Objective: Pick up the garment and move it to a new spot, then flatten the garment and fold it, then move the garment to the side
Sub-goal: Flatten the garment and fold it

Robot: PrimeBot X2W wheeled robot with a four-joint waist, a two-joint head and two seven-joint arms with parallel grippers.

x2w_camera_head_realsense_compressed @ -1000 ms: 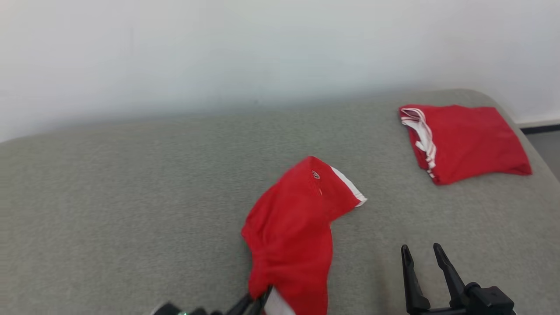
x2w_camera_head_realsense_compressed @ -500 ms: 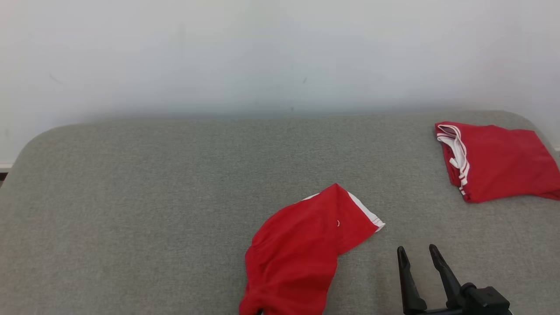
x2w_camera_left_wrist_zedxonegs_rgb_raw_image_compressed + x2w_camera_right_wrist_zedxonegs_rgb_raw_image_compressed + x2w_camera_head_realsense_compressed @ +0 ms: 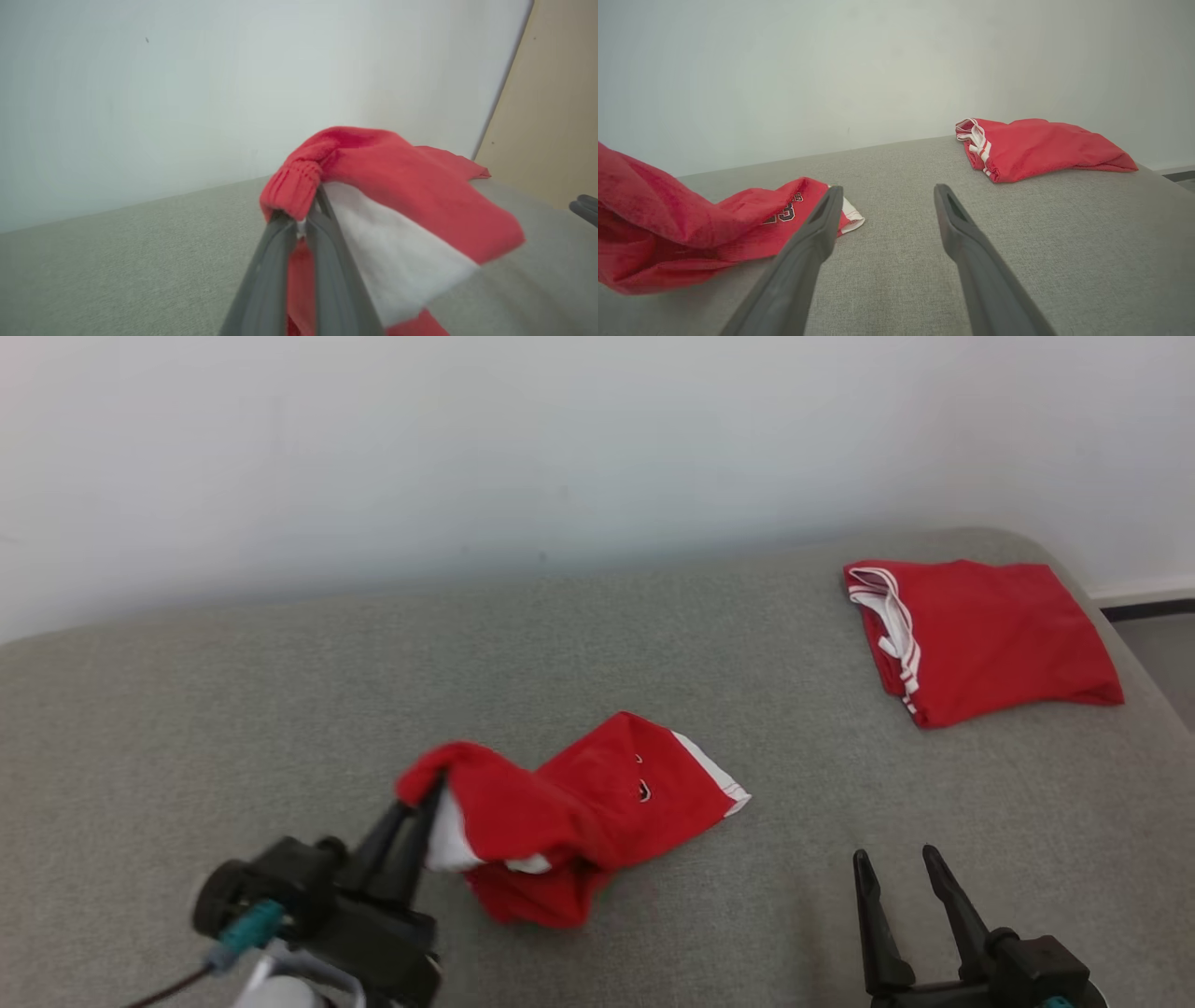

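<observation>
I had my left gripper (image 3: 431, 798) with its jaws clamped on a ribbed edge of the red garment (image 3: 597, 803), holding that end raised while the rest lay crumpled near the middle of the grey upholstered surface (image 3: 233, 709). My right gripper (image 3: 894, 863) hovered just beside it, jaws apart and empty. A second red garment (image 3: 990, 635), folded, lay at the far right.
</observation>
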